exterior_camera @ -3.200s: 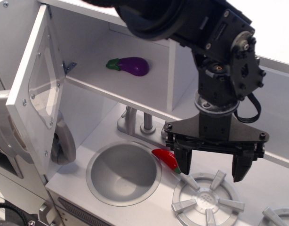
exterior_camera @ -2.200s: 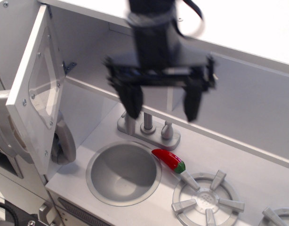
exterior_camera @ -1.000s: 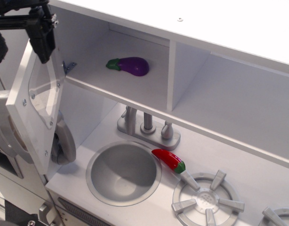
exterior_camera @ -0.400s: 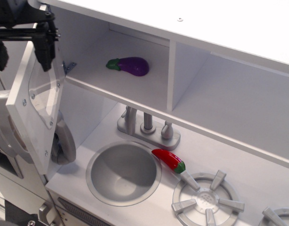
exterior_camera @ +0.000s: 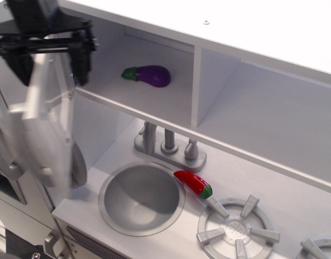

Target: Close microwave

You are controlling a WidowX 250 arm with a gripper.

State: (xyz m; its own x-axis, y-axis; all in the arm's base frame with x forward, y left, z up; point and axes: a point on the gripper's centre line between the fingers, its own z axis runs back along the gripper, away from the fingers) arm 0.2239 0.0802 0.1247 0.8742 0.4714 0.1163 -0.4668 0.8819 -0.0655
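The microwave [exterior_camera: 149, 94] is the white compartment at upper left, with a purple eggplant [exterior_camera: 150, 75] lying inside. Its white door [exterior_camera: 47, 129] with the clear window stands open at the left and is blurred by motion. My black gripper [exterior_camera: 50, 66] is at the door's top edge. It is open, with one finger [exterior_camera: 81, 62] on the compartment side of the door and the other on the outer side. The door's grey handle is visible, blurred, at the door's lower part.
A round grey sink [exterior_camera: 141, 198] lies below, with a faucet [exterior_camera: 168, 141] behind it. A red chili pepper [exterior_camera: 193, 183] lies between the sink and a grey burner [exterior_camera: 238, 229]. A doorless white niche [exterior_camera: 252, 118] is to the right of the microwave.
My gripper has swept from over the burner to the door's top edge and now moves right. The door has started swinging toward the compartment and is blurred.
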